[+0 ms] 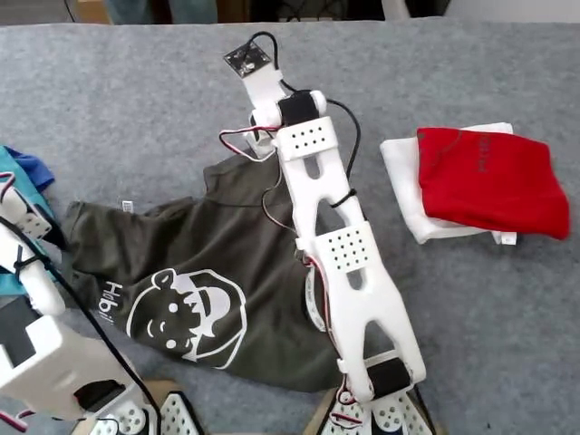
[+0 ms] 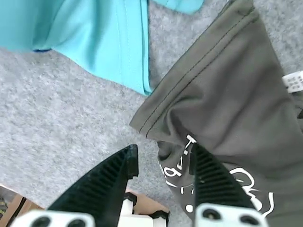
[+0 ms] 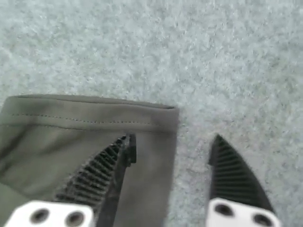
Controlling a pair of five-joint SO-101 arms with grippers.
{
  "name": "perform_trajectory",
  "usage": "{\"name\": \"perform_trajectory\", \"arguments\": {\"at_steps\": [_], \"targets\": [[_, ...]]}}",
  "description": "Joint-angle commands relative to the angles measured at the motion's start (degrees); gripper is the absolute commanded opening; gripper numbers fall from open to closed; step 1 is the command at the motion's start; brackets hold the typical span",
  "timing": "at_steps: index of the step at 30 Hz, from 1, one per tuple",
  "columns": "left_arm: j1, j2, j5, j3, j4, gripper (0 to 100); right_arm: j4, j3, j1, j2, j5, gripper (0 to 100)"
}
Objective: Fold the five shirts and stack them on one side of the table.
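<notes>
Left gripper (image 2: pixel 162 163): released, jaws astride the olive shirt (image 2: pixel 227 94) at its edge.
Right gripper (image 3: pixel 173 153): released, that shirt's corner between its jaws.
Turquoise shirt (image 2: pixel 94 33): just beyond the left gripper.

This looks like a robotics lab or workshop bench. The worktop (image 1: pixel 136 100) is covered in grey felt-like cloth. A white plastic arm (image 1: pixel 335 236) with loose cables and a second arm (image 1: pixel 36 349) stand at its near edge, and a dark shirt (image 1: pixel 227 236) lies spread beside them.
</notes>
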Motion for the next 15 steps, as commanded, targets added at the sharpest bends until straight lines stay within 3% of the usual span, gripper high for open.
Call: {"name": "perform_trajectory", "arguments": {"at_steps": [1, 15], "targets": [[-0.4, -0.3, 0.4, 1.3, 0.5, 21, -0.2, 0.1, -0.4, -1.2, 0.2, 30.3], [-0.4, -0.3, 0.6, 4.4, -1.4, 21, -5.2, 3.6, 0.8, 1.9, -0.5, 30.4]]}}
